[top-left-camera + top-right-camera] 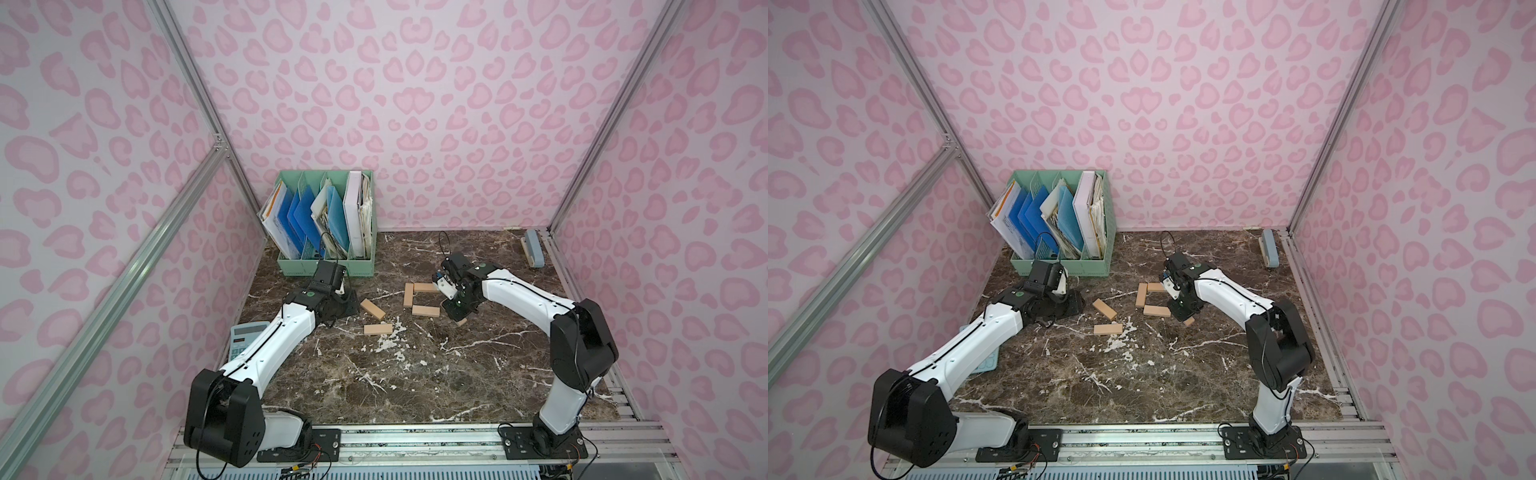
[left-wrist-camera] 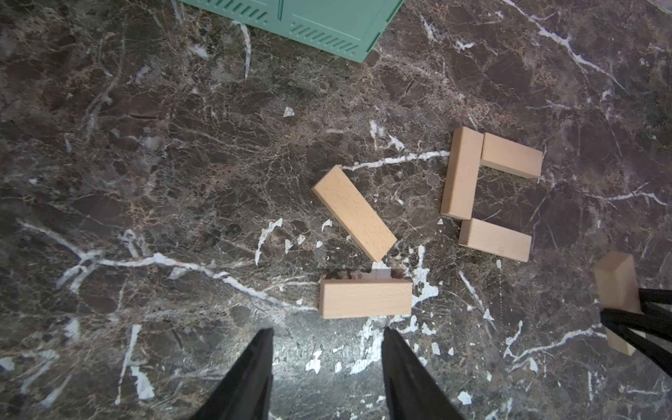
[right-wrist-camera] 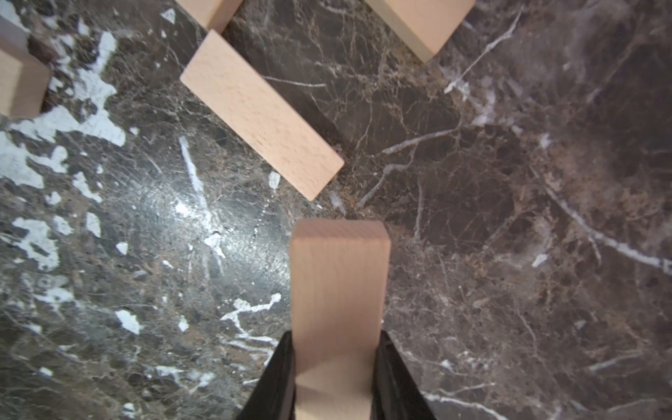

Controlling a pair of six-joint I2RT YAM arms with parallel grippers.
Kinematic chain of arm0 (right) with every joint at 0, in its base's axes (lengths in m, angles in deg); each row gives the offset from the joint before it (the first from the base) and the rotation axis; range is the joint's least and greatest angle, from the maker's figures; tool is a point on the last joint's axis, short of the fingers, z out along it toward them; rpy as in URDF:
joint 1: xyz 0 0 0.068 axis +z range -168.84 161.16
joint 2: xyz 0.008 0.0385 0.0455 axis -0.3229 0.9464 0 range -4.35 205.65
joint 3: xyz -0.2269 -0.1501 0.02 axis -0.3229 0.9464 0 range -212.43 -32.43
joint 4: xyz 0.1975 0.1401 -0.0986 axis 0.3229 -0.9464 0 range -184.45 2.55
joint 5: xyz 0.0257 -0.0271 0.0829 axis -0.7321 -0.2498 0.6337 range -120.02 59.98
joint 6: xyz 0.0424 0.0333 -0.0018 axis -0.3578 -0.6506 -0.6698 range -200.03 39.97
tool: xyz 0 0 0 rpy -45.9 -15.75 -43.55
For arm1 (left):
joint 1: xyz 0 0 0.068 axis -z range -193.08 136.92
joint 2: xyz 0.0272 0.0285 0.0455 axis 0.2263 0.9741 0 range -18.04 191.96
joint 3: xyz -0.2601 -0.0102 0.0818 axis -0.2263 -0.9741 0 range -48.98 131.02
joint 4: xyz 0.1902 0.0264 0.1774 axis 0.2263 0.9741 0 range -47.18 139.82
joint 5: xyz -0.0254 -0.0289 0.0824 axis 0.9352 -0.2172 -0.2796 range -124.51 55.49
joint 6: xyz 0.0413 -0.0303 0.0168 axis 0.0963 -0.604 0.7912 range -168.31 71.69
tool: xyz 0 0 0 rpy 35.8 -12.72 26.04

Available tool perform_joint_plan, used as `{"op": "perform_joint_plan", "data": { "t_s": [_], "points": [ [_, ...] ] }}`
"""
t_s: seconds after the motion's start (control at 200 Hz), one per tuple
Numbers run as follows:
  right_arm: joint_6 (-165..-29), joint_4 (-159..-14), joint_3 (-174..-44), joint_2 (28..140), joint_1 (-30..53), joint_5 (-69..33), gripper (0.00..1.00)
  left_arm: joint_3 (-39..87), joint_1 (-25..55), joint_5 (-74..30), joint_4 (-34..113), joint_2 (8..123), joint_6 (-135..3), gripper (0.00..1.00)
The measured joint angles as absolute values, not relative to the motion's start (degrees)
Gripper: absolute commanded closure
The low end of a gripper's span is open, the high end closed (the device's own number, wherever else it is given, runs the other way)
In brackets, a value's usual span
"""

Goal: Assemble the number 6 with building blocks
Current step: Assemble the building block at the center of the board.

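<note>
Tan wood sits tight between the black fingers of the right gripper [image 3: 336,340]: it is closed on one building block [image 3: 340,276], gripping it near its middle so both ends stick out. The right arm [image 1: 523,295] bends at its elbow and reaches in from the front rail [image 1: 415,436], wrist tipped down, close to the number 6 [image 1: 409,295]. That number is only three blocks [image 2: 494,240] so far, touching like a square with one side open, in the middle of the marble table [image 1: 415,374]. The left arm [image 1: 270,345] lies long and low toward the green box [image 1: 332,266]. The left gripper [image 2: 327,332] is partly open and holds nothing, just short of a loose block [image 2: 365,300]; a slanted block [image 2: 354,218] lies beside that. In both top views the right gripper hides most of its block, and I cannot tell if it touches the table. The left arm covers part of the calculator [image 1: 243,338]. The green box holds blue folders [image 1: 301,216] and white papers [image 1: 355,212] standing up.
</note>
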State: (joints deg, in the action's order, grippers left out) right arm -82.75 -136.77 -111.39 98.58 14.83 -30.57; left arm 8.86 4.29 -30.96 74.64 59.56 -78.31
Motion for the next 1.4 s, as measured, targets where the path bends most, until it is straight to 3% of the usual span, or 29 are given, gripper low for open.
{"op": "perform_joint_plan", "data": {
  "t_s": [0.435,1.4],
  "points": [
    [-105.4,-134.1,-103.6,97.0,21.5,-27.2,1.0,10.0,4.3,-30.4,74.6,61.3,-78.3,0.48],
    [-122.0,-131.7,-108.3,104.3,24.6,-28.7,1.0,10.3,4.2,-30.1,75.5,60.5,-78.4,0.48]
  ]
}}
